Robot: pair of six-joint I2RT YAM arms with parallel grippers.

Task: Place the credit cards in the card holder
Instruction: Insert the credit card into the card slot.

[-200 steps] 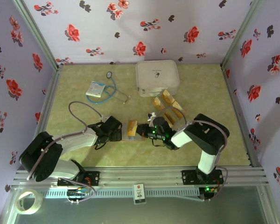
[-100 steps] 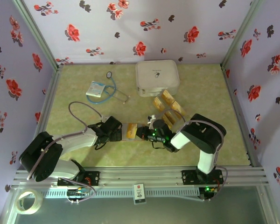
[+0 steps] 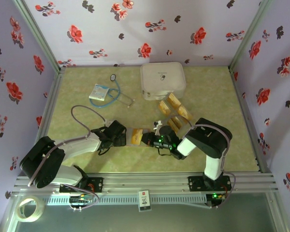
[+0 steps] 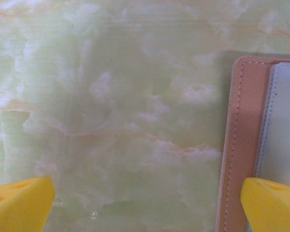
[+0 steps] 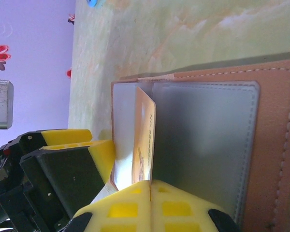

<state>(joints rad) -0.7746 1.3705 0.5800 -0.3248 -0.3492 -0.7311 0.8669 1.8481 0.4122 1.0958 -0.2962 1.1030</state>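
Right wrist: right tool [image 5: 150,195] clenched on credit card [image 5: 145,140], edge-on at card holder [image 5: 208,135] pocket mouth. Left tool [image 4: 145,203] released, one finger at its edge; if card holder slides, credit card likely jams or buckles.

The counter [image 3: 217,96] is pale green, marbled with cream veins. Lilac walls [image 3: 101,19] carry red and black flowers. The card holder [image 5: 275,145] is reddish-brown with pale stitching and grey pockets. The credit cards [image 3: 173,101] are golden-yellow.
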